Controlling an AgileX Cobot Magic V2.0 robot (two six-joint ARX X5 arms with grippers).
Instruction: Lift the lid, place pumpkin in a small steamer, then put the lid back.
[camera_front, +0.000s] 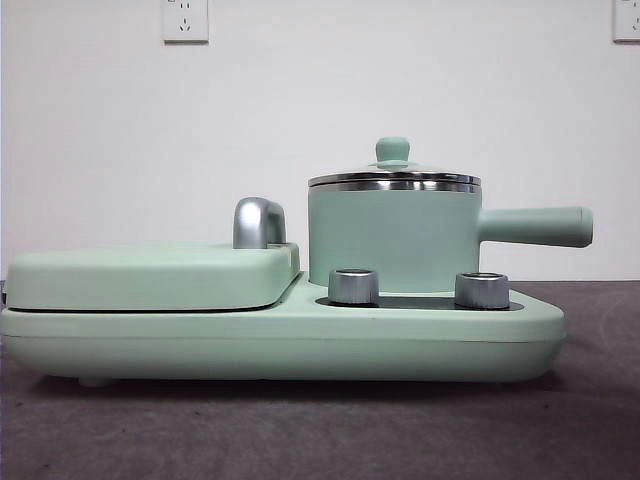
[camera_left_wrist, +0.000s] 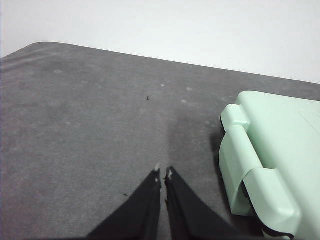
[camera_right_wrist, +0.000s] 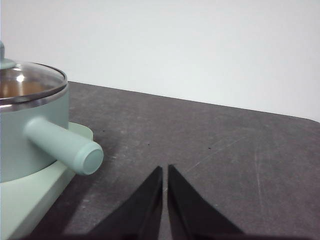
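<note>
The lid (camera_front: 394, 176) sits closed on the pot (camera_front: 392, 238), which stands upright on the cooker base (camera_front: 280, 340) behind two silver knobs (camera_front: 353, 286); what is inside is hard to make out through the glass. The pot's long handle (camera_front: 535, 226) lies level, pointing right in the front view. Both the left gripper (camera_left_wrist: 163, 172) and right gripper (camera_right_wrist: 165, 168) hang over bare table (camera_right_wrist: 210, 150), jaws together, empty.

Lid (camera_front: 393, 172) on small steamer (camera_front: 392, 238), atop base (camera_front: 280, 340)
</note>
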